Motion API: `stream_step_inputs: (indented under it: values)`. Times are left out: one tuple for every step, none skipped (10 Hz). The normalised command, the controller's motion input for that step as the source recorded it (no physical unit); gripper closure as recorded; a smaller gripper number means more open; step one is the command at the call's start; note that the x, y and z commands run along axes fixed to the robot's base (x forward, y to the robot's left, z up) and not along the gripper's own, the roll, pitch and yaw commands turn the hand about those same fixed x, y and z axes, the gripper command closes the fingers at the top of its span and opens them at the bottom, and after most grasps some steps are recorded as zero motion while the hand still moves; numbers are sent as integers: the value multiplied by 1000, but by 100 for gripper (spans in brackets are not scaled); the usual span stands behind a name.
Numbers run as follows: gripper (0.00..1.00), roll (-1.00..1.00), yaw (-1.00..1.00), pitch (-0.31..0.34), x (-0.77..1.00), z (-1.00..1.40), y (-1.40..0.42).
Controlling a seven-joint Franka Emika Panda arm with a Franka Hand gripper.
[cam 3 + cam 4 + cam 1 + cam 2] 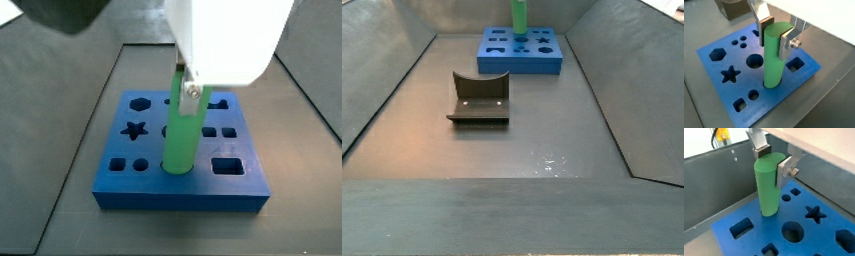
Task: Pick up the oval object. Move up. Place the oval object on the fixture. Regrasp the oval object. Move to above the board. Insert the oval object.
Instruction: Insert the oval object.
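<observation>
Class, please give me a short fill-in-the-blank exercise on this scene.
1. The hand grips the ____ oval object near its top.
2. The oval object stands ____ with its lower end in the board.
3. The board is coloured ____.
4. The fixture holds ____.

Missing words: green; upright; blue; nothing

**Inspector:** Floor condition around the gripper?

**Assistant:** Plain grey floor, matt, running from below the gripper out to the near rim. One patch of glare well away from it.

**Inspector:** Walls?

**Assistant:** Grey sloped walls rise on both sides of the gripper. A wall panel behind it carries small screws, with a yellow fitting above its edge.

**Inspector:** Lighting?

**Assistant:** Even, from overhead.
</observation>
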Motion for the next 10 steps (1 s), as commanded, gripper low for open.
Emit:
stream_step_inputs:
  values:
    - [100,131,-149,-180,-291,-751,-169]
    - [100,167,-146,-161,-277,-809,-183]
    - [100,171,-134,-149,-294,-823,-171]
    - [100,216,-103,-114,-289,-829,-186]
    - [100,171,-66,-169,-383,-329,-209]
    - [100,26,0,0,-23,-49,0]
    - [100,143,0,26,0,-120,0]
    - [100,70,0,4,0,-26,0]
    - [100,17,0,0,0,0,0]
    - [100,0,0,0,0,0,0]
